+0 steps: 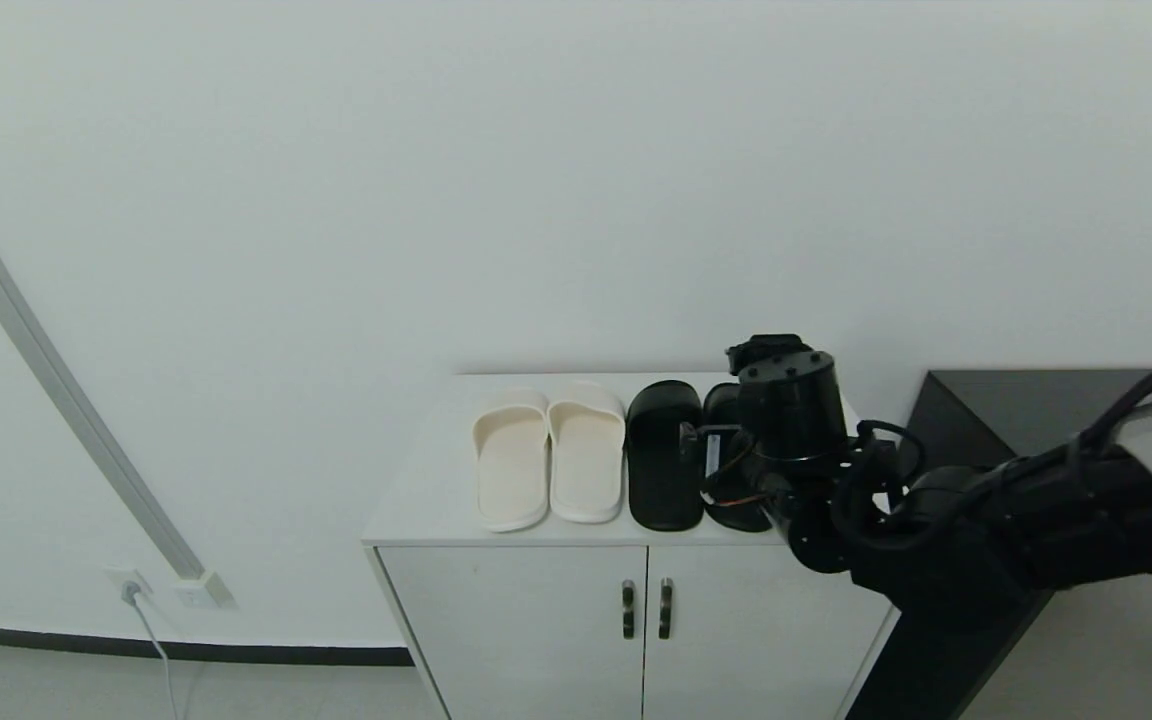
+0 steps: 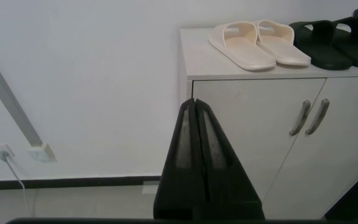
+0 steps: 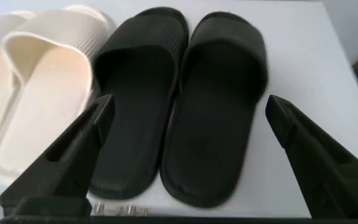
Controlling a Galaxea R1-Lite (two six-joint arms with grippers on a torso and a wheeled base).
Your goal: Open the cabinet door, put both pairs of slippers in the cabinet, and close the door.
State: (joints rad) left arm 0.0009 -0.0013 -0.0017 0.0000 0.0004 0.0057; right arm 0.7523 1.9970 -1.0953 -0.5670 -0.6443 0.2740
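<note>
The black slippers [image 3: 219,112], smooth and matte, lie side by side on top of the white cabinet [image 1: 426,505], just beside the ribbed cream slippers [image 1: 584,455]. Both doors [image 1: 516,625] are closed, and their handles [image 1: 627,608] meet in the middle. The right tool [image 3: 189,104] hangs released over the black pair. The left tool [image 2: 195,102] is clenched on nothing, apart from the cabinet.

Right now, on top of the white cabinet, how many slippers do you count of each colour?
Cream rubber slide slippers: 2
Black rubber slide slippers: 2
Total: 4 slippers
</note>
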